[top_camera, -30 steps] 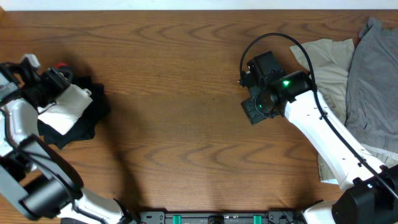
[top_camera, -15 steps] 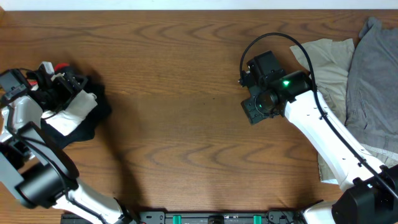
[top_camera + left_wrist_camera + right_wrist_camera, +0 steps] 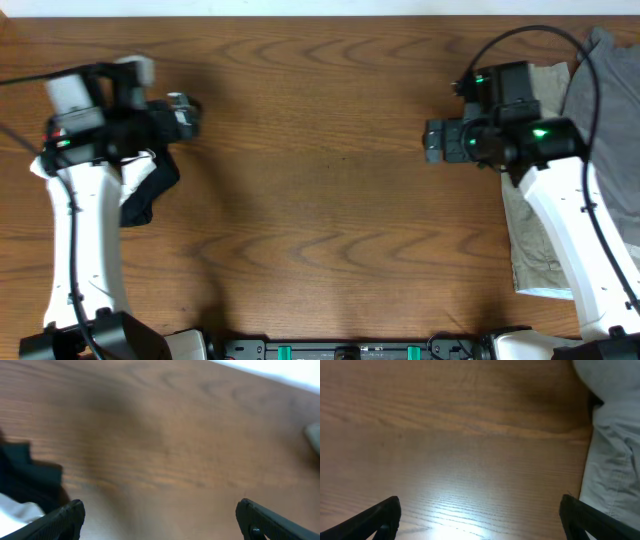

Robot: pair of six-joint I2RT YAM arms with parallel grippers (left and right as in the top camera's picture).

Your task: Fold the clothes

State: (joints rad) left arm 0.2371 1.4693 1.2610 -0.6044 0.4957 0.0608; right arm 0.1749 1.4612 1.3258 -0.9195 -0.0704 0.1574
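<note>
- Left pincer (image 3: pixel 188 112): jaws wide apart, nothing between them. Its wrist view shows the left pincer (image 3: pixel 160 512) over bare wood only.
- Right pincer (image 3: pixel 432 141): jaws spread just as wide and holding nothing. Through the right pincer (image 3: pixel 480 510) only table grain shows.
- The two pincers point toward each other across the middle of the table (image 3: pixel 320 210) and are well apart.
- Black-and-white garment (image 3: pixel 150 195): bunched up behind the left pincer's tips and partly under that arm. From the wrist it sits just outside one finger (image 3: pixel 62 517), with dark cloth (image 3: pixel 27 472) above a patch of white. Fingers are clear of it.
- Beige garment (image 3: pixel 527 255): spread flat behind the right pincer, running under its arm. In the wrist view it lies at the edge beside one finger (image 3: pixel 585 515), not touching.
- Grey garment (image 3: pixel 605 110): further behind the right pincer, beyond the beige one and overlapping it.
</note>
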